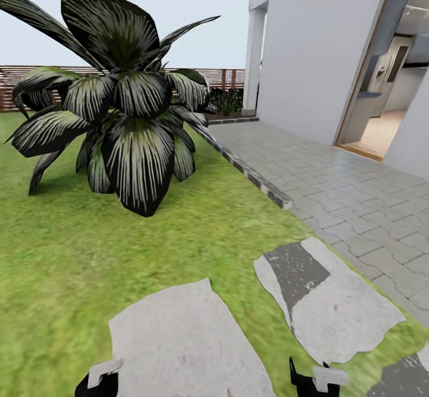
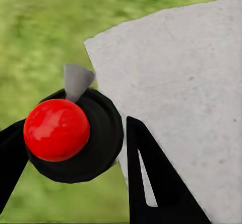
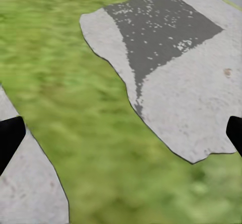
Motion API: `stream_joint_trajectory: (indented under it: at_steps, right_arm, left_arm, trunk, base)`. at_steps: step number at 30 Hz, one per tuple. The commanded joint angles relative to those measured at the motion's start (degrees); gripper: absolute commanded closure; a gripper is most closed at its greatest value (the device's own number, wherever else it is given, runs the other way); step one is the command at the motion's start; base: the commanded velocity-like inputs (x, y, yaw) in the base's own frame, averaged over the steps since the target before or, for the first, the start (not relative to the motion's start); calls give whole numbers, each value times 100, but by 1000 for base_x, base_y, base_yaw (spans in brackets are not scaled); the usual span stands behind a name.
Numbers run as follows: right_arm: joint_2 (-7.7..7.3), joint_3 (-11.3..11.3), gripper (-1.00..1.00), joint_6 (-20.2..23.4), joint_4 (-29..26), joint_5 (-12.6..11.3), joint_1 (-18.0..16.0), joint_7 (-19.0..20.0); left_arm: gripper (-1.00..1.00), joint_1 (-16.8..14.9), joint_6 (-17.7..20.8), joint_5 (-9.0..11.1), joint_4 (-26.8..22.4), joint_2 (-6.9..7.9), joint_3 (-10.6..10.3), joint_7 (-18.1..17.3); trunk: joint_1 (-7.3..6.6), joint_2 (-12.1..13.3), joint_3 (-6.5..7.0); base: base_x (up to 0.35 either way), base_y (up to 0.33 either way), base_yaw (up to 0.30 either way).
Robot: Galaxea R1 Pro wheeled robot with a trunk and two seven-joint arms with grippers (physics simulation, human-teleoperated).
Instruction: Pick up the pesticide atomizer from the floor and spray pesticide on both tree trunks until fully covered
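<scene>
The left gripper (image 2: 75, 148) is squeezing one sprayer (image 2: 75, 133), red ball on top, I think. The right gripper (image 3: 121, 138) is hanging open over grass (image 1: 59, 254). Two stone patches (image 1: 333, 301) are lying near, one palm (image 1: 119, 99) far left.

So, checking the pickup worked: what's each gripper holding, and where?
The left gripper holds the atomizer around its black, red-capped body. The right gripper is open with nothing between its fingers.
</scene>
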Motion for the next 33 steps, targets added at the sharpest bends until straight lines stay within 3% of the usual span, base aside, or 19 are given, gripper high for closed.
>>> stream_joint_trajectory:
  at_steps: [1, 33]
  right_arm:
    - [1, -23, -100, -18, 2, 2, -2, 7]
    - [1, -27, -100, -18, 1, -1, -2, 7]
  left_arm:
    - [100, -5, -20, -7, 7, 0, 1, 19]
    - [100, -5, -26, -15, 8, 0, -3, 19]
  trunk:
    - [-1, -2, -8]
    - [-1, -2, -76]
  base:
    - [0, 0, 273]
    - [0, 0, 278]
